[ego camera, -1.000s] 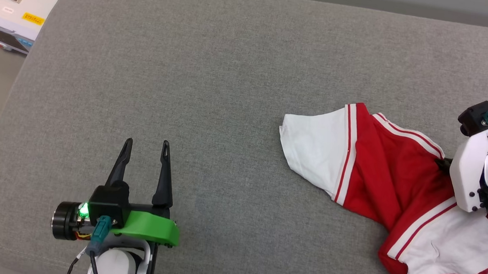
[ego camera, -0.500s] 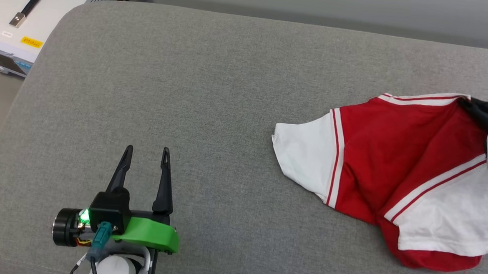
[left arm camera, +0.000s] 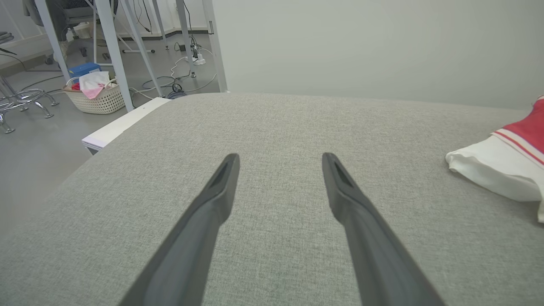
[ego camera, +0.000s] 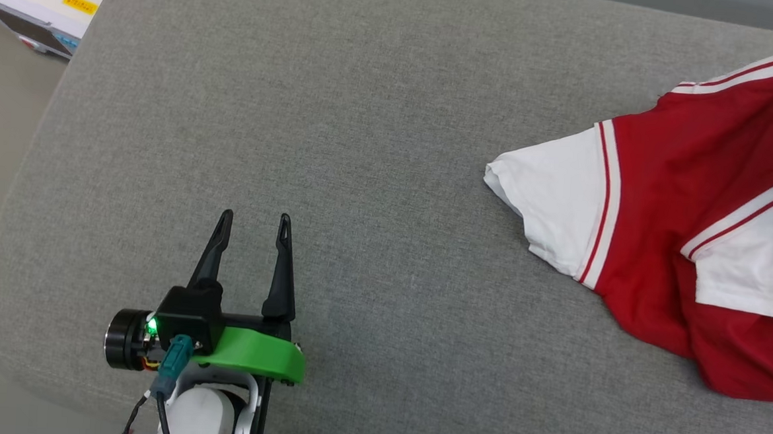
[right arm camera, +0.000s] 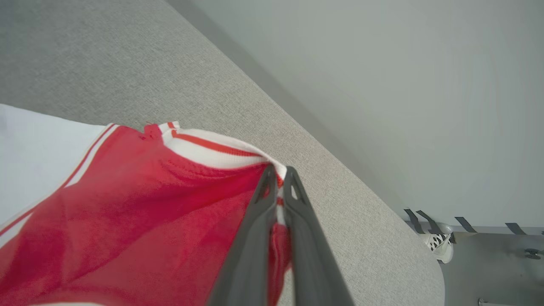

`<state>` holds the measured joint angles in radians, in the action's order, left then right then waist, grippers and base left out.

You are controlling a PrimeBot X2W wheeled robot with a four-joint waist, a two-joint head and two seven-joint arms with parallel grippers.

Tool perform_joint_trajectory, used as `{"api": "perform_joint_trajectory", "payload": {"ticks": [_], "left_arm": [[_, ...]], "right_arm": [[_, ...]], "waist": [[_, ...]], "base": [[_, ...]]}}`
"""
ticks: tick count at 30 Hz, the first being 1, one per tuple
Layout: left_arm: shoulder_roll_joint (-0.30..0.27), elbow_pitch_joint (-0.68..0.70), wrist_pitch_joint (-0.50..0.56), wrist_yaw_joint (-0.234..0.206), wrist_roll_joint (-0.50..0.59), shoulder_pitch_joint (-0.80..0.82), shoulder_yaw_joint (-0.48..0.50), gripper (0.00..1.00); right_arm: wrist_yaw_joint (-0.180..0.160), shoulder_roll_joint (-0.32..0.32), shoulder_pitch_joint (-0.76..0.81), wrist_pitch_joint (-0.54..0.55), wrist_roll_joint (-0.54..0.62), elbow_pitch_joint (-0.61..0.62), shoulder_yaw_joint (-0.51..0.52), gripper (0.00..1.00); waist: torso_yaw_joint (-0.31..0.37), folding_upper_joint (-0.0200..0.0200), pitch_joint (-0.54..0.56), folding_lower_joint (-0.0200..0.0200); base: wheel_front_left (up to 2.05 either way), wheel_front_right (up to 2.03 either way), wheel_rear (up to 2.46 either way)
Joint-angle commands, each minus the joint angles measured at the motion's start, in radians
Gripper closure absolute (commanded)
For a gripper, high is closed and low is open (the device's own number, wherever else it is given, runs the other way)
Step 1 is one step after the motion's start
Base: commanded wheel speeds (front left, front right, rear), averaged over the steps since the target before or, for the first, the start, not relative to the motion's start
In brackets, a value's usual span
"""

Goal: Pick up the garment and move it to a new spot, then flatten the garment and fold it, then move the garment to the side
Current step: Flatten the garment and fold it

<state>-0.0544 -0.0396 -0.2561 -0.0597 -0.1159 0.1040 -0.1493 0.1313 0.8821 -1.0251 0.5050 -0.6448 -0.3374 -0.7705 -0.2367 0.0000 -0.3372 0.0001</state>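
Tightly, right claw (right arm camera: 279,173) pinching garment (right arm camera: 140,204) collar

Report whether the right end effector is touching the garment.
Touching: the right wrist view shows the right end effector shut on the garment at its striped trim.

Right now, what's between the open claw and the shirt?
Only bare grey cushion separates the left gripper from the shirt, as the head view shows.

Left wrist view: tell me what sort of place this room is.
Probably a robotics lab or workshop, not a home: loose cables trail over a bare grey floor between metal frame legs, a basket holding cloth stands beside them, and the grey padded surface seems to serve as the workbench.
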Motion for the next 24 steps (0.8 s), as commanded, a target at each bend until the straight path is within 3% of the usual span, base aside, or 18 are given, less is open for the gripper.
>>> {"api": "perform_joint_trajectory", "payload": {"ticks": [1,8,13,17,19,20,24], "left_arm": [[0.004,0.005,-0.006,-0.009,-0.012,0.021,-0.004,0.0],[0.004,0.012,-0.006,-0.022,-0.032,0.064,-0.026,0.0],[0.004,0.008,-0.006,-0.026,-0.033,0.081,-0.03,0.0],[0.004,0.002,-0.006,-0.026,-0.024,0.082,-0.024,0.0],[0.004,-0.001,-0.006,-0.025,-0.017,0.074,-0.017,0.0],[0.004,-0.002,-0.006,-0.024,-0.013,0.068,-0.012,0.0],[0.004,-0.005,-0.006,-0.018,0.004,0.044,0.011,0.0]], "right_arm": [[-0.001,0.0,-0.025,0.004,0.006,-0.042,-0.012,1.0],[-0.001,-0.018,-0.032,-0.023,-0.025,-0.318,-0.048,1.0],[-0.001,-0.054,0.001,-0.019,-0.064,-0.424,-0.048,1.0],[-0.001,-0.088,0.02,-0.089,-0.089,-0.463,-0.036,1.0],[-0.001,-0.1,0.034,-0.149,-0.091,-0.468,-0.036,0.14],[-0.001,-0.104,0.041,-0.185,-0.097,-0.467,-0.032,0.0],[-0.001,-0.109,0.066,-0.364,-0.09,-0.454,-0.011,0.0]], "waist": [[-0.041,0.0,-0.054,-0.0001],[-0.06,0.0,-0.129,-0.0001],[-0.057,0.0,-0.141,-0.0001],[-0.043,0.0,-0.121,-0.0001],[-0.034,0.0,-0.099,-0.0001],[-0.029,0.0,-0.085,-0.0001],[-0.003,0.0,-0.027,-0.0001]], "base": [[0.0,0.0,0.0],[0.0,0.0,0.0],[0.0,0.0,0.0],[0.0,0.0,0.0],[0.0,0.0,0.0],[0.0,0.0,0.0],[0.0,0.0,0.0]]}}
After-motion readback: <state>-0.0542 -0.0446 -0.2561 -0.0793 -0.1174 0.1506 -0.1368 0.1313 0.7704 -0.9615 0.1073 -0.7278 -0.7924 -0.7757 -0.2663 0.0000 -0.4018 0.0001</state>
